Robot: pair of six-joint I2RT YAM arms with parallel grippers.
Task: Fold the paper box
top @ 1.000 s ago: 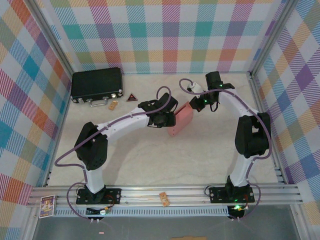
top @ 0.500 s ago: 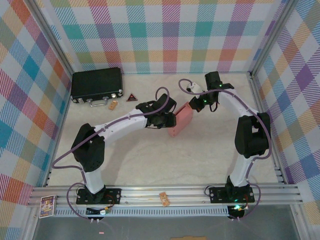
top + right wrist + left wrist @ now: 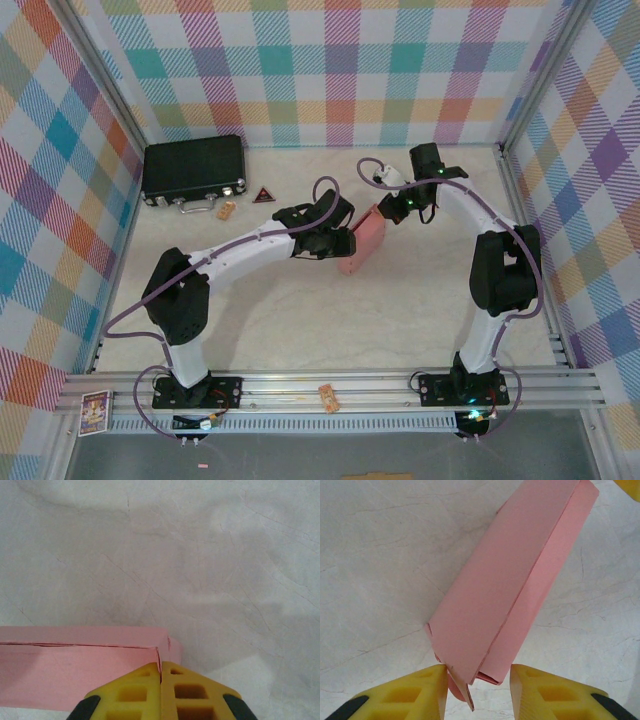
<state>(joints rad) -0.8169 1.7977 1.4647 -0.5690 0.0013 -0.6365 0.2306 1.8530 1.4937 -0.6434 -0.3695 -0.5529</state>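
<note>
The paper box (image 3: 362, 240) is held up off the surface (image 3: 300, 320), well to the right of the black case (image 3: 193, 170), and it's folded up into a long, flattish pink sleeve. Its end on the case side is straddled by the left hand (image 3: 477, 675). The fingers are parted and a sliver of gap can be seen on one side, so nothing looks properly clamped there. The end away from the case is pinched by the right hand (image 3: 161, 667), with the fingers shut tight on a thin edge of card.

Handling-wise, it should be treated as light thin card: stiff only along the creases, easily dented, and probably torn at the flaps if yanked. It's best taken at a folded edge or corner rather than mid-panel, where buckling would be expected. It could likely be slid around on that smooth surface too.
</note>
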